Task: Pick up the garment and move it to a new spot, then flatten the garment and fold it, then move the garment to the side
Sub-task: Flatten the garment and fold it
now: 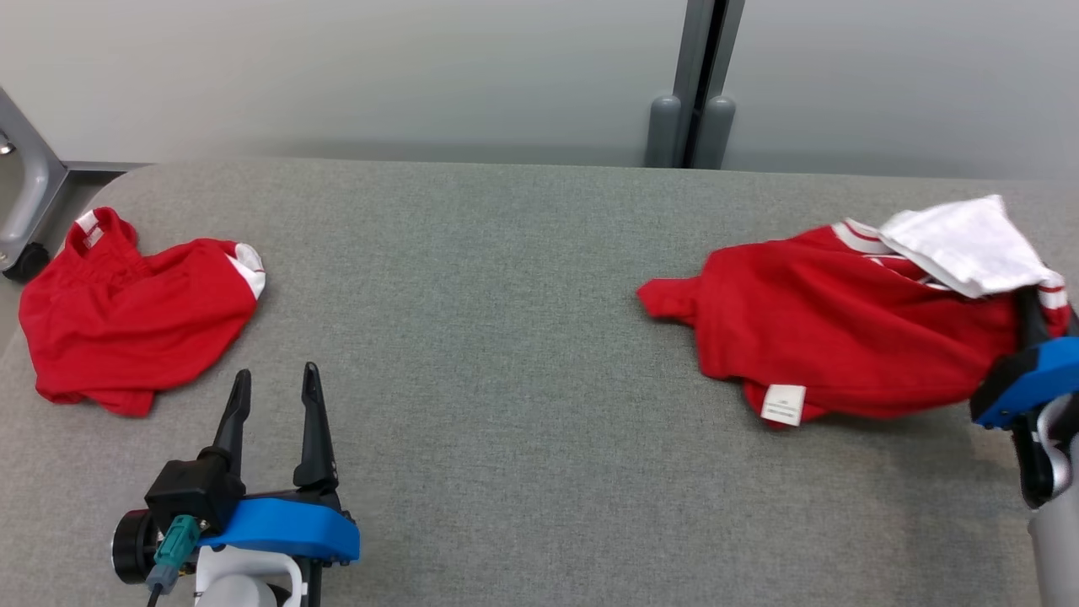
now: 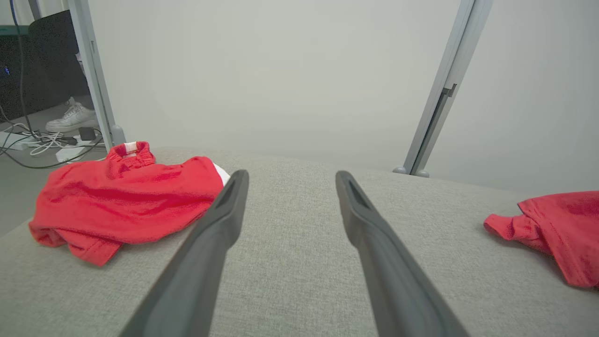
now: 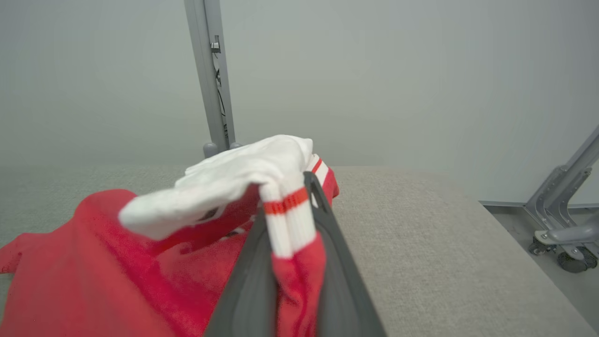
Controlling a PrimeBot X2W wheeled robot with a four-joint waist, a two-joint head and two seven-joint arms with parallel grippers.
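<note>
The garment (image 1: 843, 337) is a crumpled red top with white striped trim and a white panel, lying at the table's right end. My right gripper (image 1: 1030, 297) is shut on its striped cuff edge. In the right wrist view, the red and white cloth (image 3: 93, 262) is pinched between the dark fingers (image 3: 337, 262) of that gripper (image 3: 288, 201). The garment's left tip (image 2: 561, 229) rests on the table. My left gripper (image 1: 276, 372) stands open at the front left with nothing between its fingers (image 2: 291, 174).
A second crumpled red garment (image 1: 135, 320) (image 2: 121, 206) lies at the table's left end, just beyond my left gripper. The grey fabric table (image 1: 523, 337) ends at a pale wall with a grey post (image 1: 695, 84). Wheeled frames (image 1: 25, 194) (image 3: 561, 234) stand off both ends. A person's shoe (image 2: 72, 119) and cables are on the floor.
</note>
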